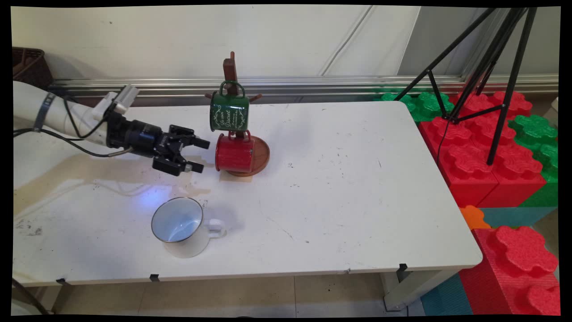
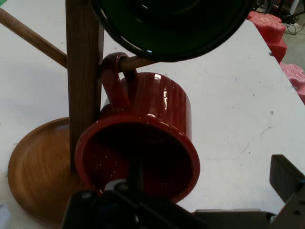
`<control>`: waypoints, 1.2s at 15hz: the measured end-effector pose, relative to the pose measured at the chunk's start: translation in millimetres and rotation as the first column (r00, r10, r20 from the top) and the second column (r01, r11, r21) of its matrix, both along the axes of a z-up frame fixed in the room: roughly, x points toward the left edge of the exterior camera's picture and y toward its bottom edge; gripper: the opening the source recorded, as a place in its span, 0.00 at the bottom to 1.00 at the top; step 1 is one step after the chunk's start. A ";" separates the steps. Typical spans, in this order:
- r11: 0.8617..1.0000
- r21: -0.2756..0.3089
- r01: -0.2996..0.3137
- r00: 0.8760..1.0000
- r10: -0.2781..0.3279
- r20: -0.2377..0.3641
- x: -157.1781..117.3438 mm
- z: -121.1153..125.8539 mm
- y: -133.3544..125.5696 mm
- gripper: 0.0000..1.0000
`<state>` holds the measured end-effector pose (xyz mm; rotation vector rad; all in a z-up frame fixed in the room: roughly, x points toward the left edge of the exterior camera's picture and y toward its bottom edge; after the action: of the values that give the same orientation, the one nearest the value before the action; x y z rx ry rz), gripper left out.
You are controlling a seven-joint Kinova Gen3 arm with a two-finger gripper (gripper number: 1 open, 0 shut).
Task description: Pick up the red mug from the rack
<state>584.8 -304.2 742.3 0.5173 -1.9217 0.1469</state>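
The claw stands released just beside the red mug, which hangs low on the wooden mug tree; a careless push could unhook it, or shake the green mug above

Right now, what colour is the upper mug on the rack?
Green with pale lettering; upper mug shows best in main view.

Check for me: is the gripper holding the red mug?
No, the open gripper sits just left of the red mug, which hangs on the rack.
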 end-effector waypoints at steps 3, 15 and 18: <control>1.000 0.009 -0.003 1.000 0.003 -0.009 -9.0 -8.5 -4.4 1.00; 0.999 0.044 -0.025 0.999 0.027 -0.036 -33.3 -29.2 -15.1 1.00; 0.998 0.047 -0.029 0.999 0.030 -0.037 -37.0 -32.8 -17.2 1.00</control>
<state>547.8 -321.3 709.5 0.5761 -1.8848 0.1107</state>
